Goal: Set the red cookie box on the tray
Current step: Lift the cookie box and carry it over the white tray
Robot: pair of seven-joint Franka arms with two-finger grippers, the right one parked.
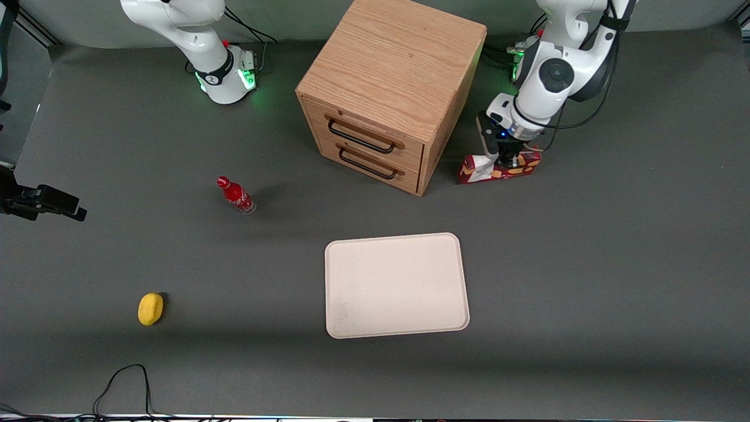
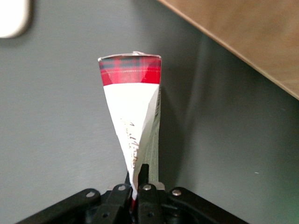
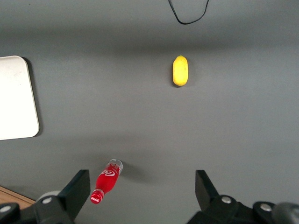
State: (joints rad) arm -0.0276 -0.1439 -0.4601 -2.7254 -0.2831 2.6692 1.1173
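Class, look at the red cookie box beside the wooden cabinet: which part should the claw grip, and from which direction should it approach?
Grip the red cookie box across its two broad faces, near mid-length, coming from above. It stands on a long narrow edge, so its thin width fits between the fingers. The claw is already there, closed on its top edge, as the wrist view shows.

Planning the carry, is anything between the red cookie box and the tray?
Nothing visible: bare table lies between the slim red cookie box, held in the gripper beside the wooden drawer cabinet, and the cream-white rectangular tray.
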